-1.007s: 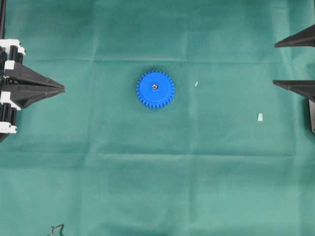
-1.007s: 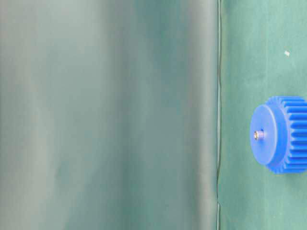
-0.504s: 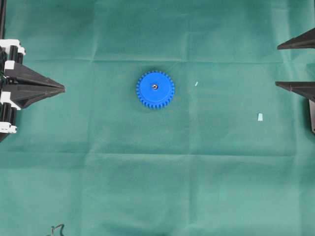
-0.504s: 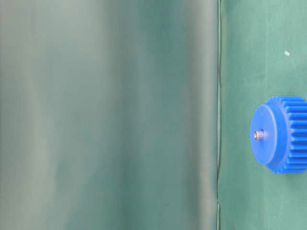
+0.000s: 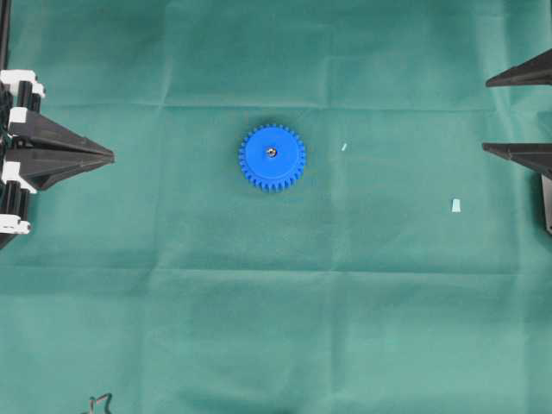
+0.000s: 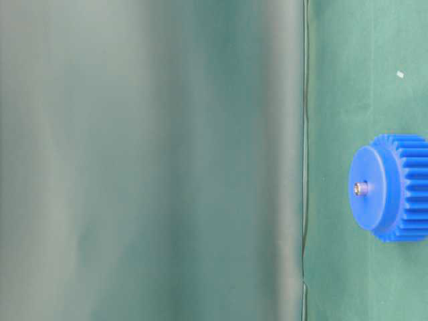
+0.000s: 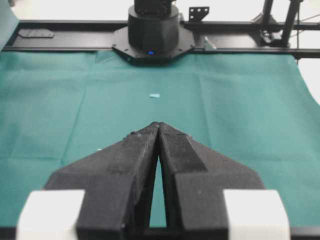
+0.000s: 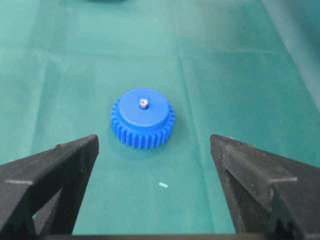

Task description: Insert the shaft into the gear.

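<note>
Shaft (image 8: 143, 104) sits in gear (image 5: 272, 157) centre hole; insertion looks done. Left gripper (image 7: 159, 125) jaws pressed together, right gripper (image 8: 154, 145) jaws spread, both well clear.

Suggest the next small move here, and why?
Probably none beyond holding both arms parked. The shaft already stands in the centre hole of the gear, its tip poking out on top. The left gripper is shut and the right gripper open, both well clear at the cloth's edges.
</note>
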